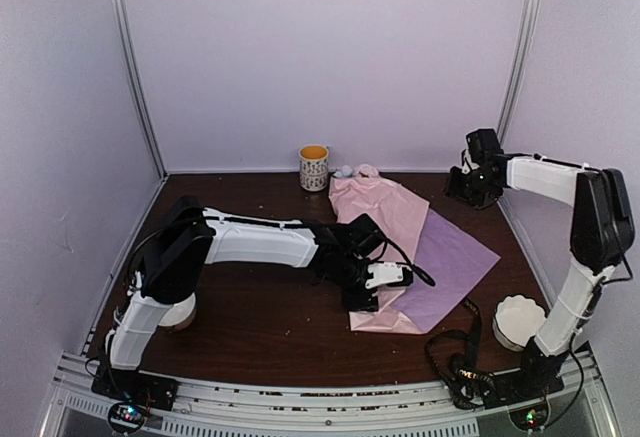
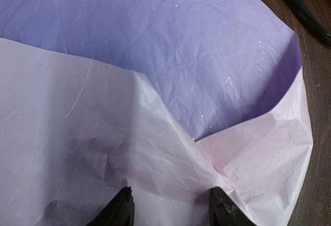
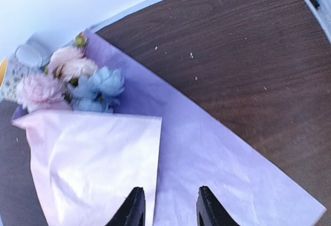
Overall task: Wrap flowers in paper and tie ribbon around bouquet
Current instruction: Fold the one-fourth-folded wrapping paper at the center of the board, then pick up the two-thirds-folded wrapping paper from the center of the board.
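Observation:
The paper (image 1: 450, 257) lies on the table with its lilac face up. A pink flap (image 3: 93, 164) is folded over the flowers (image 3: 77, 81), and their pink and blue blooms (image 1: 355, 170) stick out at the far end, making a loose bouquet. My left gripper (image 1: 385, 277) sits low on the pink paper (image 2: 155, 148) near its narrow near end. Its fingers are apart and rest on the sheet. My right gripper (image 1: 468, 185) hangs raised at the back right, open over the flap's edge (image 3: 168, 205) with nothing between its fingers. The ribbon is at the front right.
A mug (image 1: 314, 167) with an orange inside stands at the back, beside the blooms. A white fluted cup (image 1: 518, 322) sits near the right arm's base, and a white round thing (image 1: 180, 312) by the left arm's base. The black ribbon lies near the front right.

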Controlling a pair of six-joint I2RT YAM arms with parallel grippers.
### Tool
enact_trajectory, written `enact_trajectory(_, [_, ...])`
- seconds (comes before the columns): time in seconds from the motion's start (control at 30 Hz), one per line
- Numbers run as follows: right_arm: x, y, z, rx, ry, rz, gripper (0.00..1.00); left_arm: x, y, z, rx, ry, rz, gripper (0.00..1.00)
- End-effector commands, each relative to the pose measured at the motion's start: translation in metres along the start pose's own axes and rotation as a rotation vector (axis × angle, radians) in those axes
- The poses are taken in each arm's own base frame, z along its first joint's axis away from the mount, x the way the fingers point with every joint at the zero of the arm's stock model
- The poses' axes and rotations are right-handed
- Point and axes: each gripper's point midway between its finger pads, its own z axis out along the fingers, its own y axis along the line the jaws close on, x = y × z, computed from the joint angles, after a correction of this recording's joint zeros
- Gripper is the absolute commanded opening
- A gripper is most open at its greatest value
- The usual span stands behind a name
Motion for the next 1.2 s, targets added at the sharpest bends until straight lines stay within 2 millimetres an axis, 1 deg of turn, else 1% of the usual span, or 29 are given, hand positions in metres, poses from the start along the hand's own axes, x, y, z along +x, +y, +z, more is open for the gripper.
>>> enact_trajectory(0.0, [0.066,-0.016,-0.06,0.144,0.039,-0.165,0.36,0.025,-0.012,0.011,0.032,0.066,-0.035,0.54])
enact_trajectory(0.13, [0.142,-0.036,-0.084,0.18,0.127,-0.15,0.39,0.024,-0.012,0.012,0.034,0.064,-0.048,0.54])
enact_trajectory(0.17, [0.161,-0.038,-0.089,0.179,0.153,-0.139,0.39,0.024,-0.011,0.012,0.035,0.062,-0.053,0.54])
enact_trajectory(0.2, [0.187,-0.043,-0.091,0.181,0.208,-0.125,0.4,0.024,-0.01,0.012,0.036,0.06,-0.062,0.54])
enact_trajectory(0.27, [0.228,-0.035,-0.098,0.115,0.305,-0.092,0.39,0.024,-0.008,0.011,0.049,0.049,-0.099,0.54])
enact_trajectory(0.33, [0.26,-0.03,-0.104,0.071,0.373,-0.053,0.4,0.022,-0.005,0.01,0.099,0.02,-0.172,0.55])
enact_trajectory(0.4, [0.283,-0.018,-0.108,0.017,0.399,-0.027,0.4,0.022,-0.007,0.012,0.172,-0.014,-0.246,0.54])
enact_trajectory(0.43, [0.293,-0.006,-0.109,-0.039,0.421,-0.021,0.41,0.024,-0.006,0.013,0.18,-0.013,-0.261,0.53])
enact_trajectory(0.47, [0.302,0.0,-0.11,-0.063,0.448,-0.023,0.41,0.024,-0.005,0.012,0.18,-0.013,-0.265,0.53])
enact_trajectory(0.5, [0.31,0.005,-0.11,-0.081,0.464,-0.045,0.4,0.024,-0.006,0.011,0.179,-0.013,-0.264,0.53])
enact_trajectory(0.57, [0.317,0.011,-0.109,-0.104,0.486,-0.077,0.4,0.024,-0.005,0.01,0.176,-0.015,-0.27,0.53])
enact_trajectory(0.7, [0.324,0.019,-0.106,-0.147,0.503,-0.057,0.4,0.025,-0.006,0.009,0.177,-0.014,-0.273,0.53])
enact_trajectory(0.77, [0.328,0.027,-0.107,-0.192,0.516,-0.048,0.4,0.025,-0.006,0.01,0.178,-0.013,-0.274,0.53])
enact_trajectory(0.87, [0.327,0.044,-0.112,-0.268,0.502,-0.089,0.4,0.025,-0.006,0.01,0.179,-0.013,-0.28,0.53])
enact_trajectory(0.97, [0.325,0.062,-0.114,-0.346,0.505,-0.153,0.43,0.025,-0.005,0.011,0.18,-0.01,-0.287,0.53])
enact_trajectory(1.07, [0.329,0.061,-0.109,-0.336,0.524,-0.227,0.49,0.025,-0.005,0.011,0.181,-0.009,-0.29,0.53])
enact_trajectory(1.17, [0.34,0.062,-0.104,-0.368,0.563,-0.236,0.51,0.026,-0.004,0.012,0.179,-0.007,-0.294,0.53])
